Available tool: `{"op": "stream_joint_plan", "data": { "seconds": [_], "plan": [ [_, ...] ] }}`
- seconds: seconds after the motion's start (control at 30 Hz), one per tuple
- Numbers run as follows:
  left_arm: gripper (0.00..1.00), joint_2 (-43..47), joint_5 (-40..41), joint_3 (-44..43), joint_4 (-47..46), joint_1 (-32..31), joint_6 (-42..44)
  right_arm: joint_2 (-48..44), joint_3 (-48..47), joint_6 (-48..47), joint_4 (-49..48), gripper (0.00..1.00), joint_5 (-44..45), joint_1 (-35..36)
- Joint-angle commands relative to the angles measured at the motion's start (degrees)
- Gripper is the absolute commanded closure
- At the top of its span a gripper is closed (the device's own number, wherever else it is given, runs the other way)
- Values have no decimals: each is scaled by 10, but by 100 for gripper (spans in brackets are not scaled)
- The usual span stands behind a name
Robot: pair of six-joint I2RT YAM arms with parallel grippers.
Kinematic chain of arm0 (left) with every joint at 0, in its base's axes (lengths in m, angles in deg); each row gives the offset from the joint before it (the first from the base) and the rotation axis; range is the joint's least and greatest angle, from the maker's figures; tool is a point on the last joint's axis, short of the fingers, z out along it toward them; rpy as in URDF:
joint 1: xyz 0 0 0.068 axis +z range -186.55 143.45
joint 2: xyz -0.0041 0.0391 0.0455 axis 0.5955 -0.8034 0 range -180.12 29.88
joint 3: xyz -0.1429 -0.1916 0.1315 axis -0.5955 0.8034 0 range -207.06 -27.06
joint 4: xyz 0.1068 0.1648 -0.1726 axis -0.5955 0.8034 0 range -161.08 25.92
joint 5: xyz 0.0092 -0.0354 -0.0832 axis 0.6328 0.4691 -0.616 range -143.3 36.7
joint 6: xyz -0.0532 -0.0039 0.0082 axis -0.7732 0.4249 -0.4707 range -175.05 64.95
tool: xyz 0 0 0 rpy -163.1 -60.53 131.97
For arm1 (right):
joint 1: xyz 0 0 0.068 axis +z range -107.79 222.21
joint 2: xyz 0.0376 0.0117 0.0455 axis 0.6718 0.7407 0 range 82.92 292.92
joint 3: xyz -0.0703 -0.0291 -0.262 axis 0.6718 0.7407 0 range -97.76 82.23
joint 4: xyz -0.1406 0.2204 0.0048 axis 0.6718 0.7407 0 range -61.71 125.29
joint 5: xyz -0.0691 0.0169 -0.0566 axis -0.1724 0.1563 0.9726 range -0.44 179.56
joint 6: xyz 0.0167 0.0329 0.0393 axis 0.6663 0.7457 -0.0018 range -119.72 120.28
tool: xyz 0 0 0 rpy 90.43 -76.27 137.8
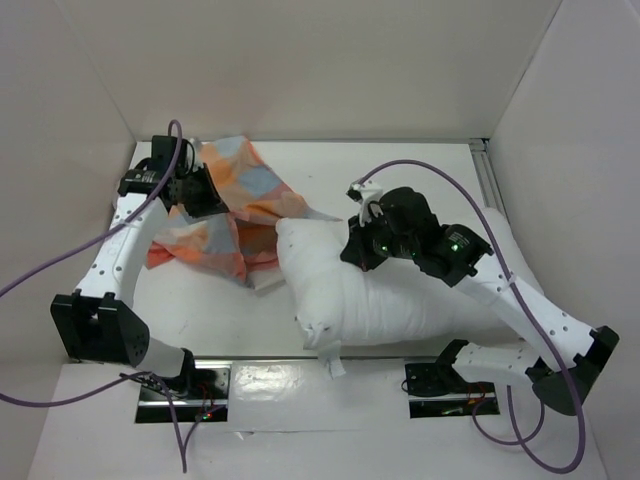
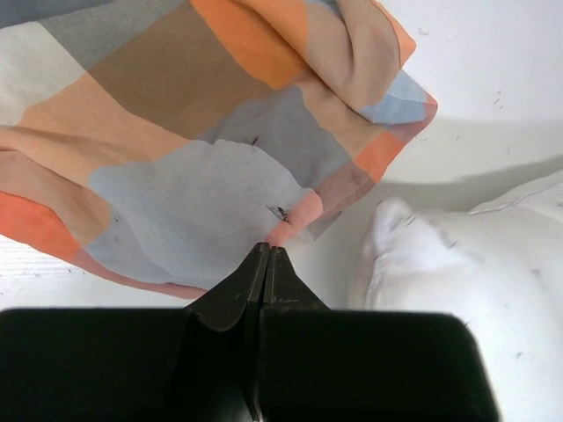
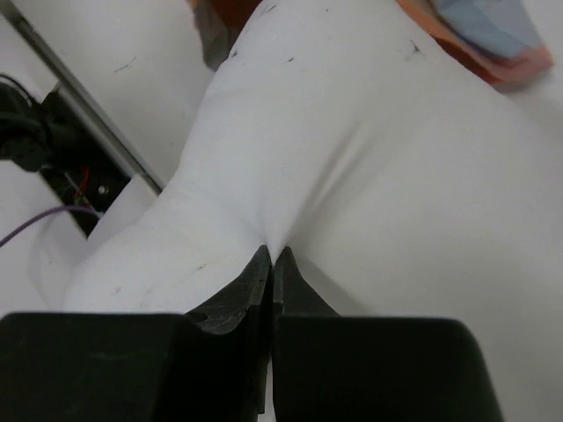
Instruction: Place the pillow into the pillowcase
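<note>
Left gripper pinches the pillowcase edge beside the pillow, likely holding it up. Right gripper clamps pillow fabric, apparently for feeding in.

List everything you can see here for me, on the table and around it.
pillow: one, white, across the table's middle and right
tag: one, white, at the pillow's near seam
pillowcase: one, orange, grey-blue and cream checks, bunched at the far left beside the pillow
table: one, white, under it all
walls: three, off-white, around the table
rail: one, metal, along the table's right edge
cables: two, purple, looping from the arms
left arm: white and black, its jaws shut on the pillowcase's edge
right arm: white and black, its jaws shut on a pinch of the pillow
</note>
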Motion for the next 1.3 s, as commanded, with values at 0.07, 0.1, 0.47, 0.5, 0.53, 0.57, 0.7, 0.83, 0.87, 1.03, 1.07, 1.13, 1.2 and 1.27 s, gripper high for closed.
{"op": "stream_joint_plan", "data": {
  "seconds": [0.07, 0.1, 0.47, 0.5, 0.53, 0.57, 0.7, 0.83, 0.87, 1.03, 1.07, 1.13, 1.2, 1.27],
  "plan": [
    [100, 23, -42, -16, 1, 19, 18, 14, -35, -25, -25, 100, -68, 44],
    [100, 23, -42, -16, 1, 26, 18, 14, -35, -25, -25, 100, -68, 50],
    [100, 49, -78, -22, 1, 50, 30, 59, -21, -13, -100, 100, -67, 62],
    [100, 55, -85, -22, 1, 50, 35, 73, -29, -13, -112, 100, -67, 62],
    [100, 62, -85, -22, 8, 50, 35, 102, -35, -13, -121, 100, -59, 62],
    [100, 78, -92, -14, 14, 55, 35, 118, -48, -13, -137, 100, -54, 62],
    [100, 120, -102, 6, 28, 55, 41, 170, -84, -1, -148, 100, 4, 62],
    [100, 146, -122, 35, 55, 55, 62, 188, -101, 25, -154, 100, 106, 62],
    [100, 146, -122, 46, 60, 55, 62, 188, -108, 33, -154, 100, 126, 62],
    [100, 168, -116, 86, 67, 50, 77, 188, -120, 60, -188, 100, 216, 62],
    [100, 174, -122, 92, 72, 50, 77, 188, -128, 68, -188, 100, 230, 62],
    [100, 179, -133, 99, 72, 50, 77, 200, -145, 83, -200, 100, 276, 62],
    [100, 179, -138, 99, 79, 44, 83, 220, -151, 91, -219, 100, 293, 56],
    [100, 185, -138, 99, 87, 37, 83, 234, -160, 112, -232, 100, 305, 42]
  ]
}}
